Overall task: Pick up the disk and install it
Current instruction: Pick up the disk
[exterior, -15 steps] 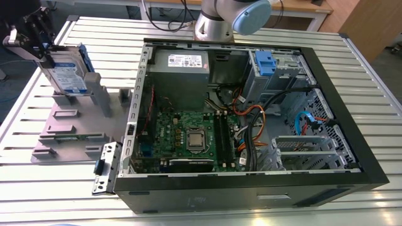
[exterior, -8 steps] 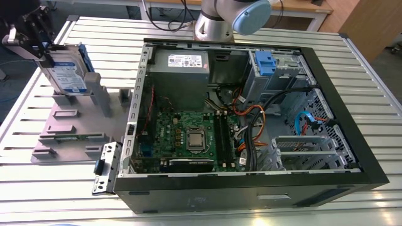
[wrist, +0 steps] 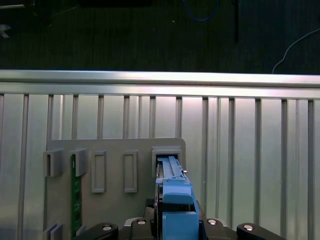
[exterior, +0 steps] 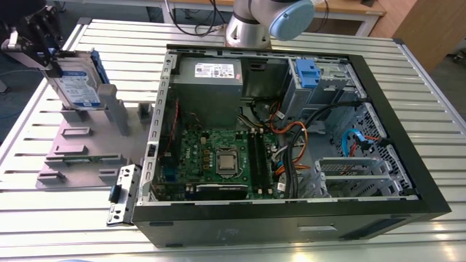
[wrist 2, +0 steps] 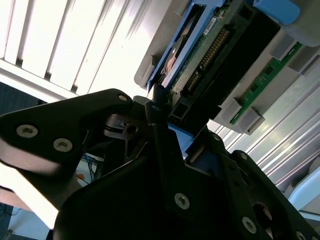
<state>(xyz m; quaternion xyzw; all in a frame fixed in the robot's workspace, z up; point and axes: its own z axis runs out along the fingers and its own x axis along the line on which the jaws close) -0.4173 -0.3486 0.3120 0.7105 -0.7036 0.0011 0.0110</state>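
**Disk** (exterior: 78,87): flat rectangular silver hard drive with a blue-and-white label and blue plastic rails.
- Location: ten o'clock in the exterior view, standing upright on edge over the tall posts of the fixture. It cannot be told whether its lower edge sits in the slot or is clear of it.
- In the second wrist view the disk (wrist 2: 200,65) shows its green circuit side and connector end.
- In the first wrist view the disk (wrist: 176,200) is seen edge-on, with a blue rail facing the camera.

**Hand** (exterior: 52,54): black, two-fingered, clenched on the disk's upper edge. In the second wrist view one black finger (wrist 2: 156,112) lies against the blue rail.

**Fixture** (exterior: 80,147): flat grey plastic plate with raised posts and pockets, on the worktop at nine o'clock, just beside the case. A green memory stick (wrist: 74,195) sits in one pocket.

**Worktop** (exterior: 58,218): slatted aluminium.

**Case** (exterior: 407,136): black open computer tower lying on its side, from centre to three o'clock. Contents:
- green motherboard (exterior: 218,158)
- grey power-supply box (exterior: 211,73) at twelve o'clock
- small blue plastic latch (exterior: 306,73) at one o'clock

**Arm base** (exterior: 251,27): silver and pale blue, at twelve o'clock behind the case.

**Bracket** (exterior: 122,194): silver perforated metal, at eight o'clock, just beside the case's corner.
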